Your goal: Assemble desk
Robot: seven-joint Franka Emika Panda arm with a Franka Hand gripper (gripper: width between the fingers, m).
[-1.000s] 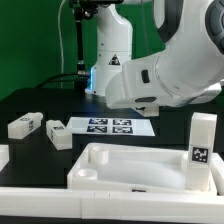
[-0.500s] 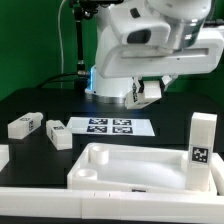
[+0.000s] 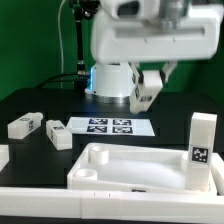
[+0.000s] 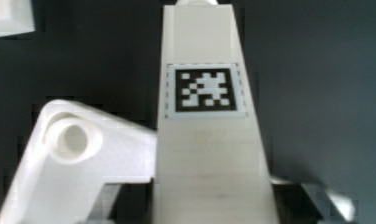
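The leg (image 4: 208, 120), judged stiff, light and slippery, is clamped across its flat sides near one end by the gripper (image 4: 210, 200).

Looks like a robotics lab: big white robot arm (image 3: 130, 45) at the black table's (image 3: 40, 100) far edge, marker board (image 3: 108, 126) flat near the middle, printed square tag (image 4: 203, 88) on a leg (image 4: 206, 180), green backdrop (image 3: 30, 40) behind.
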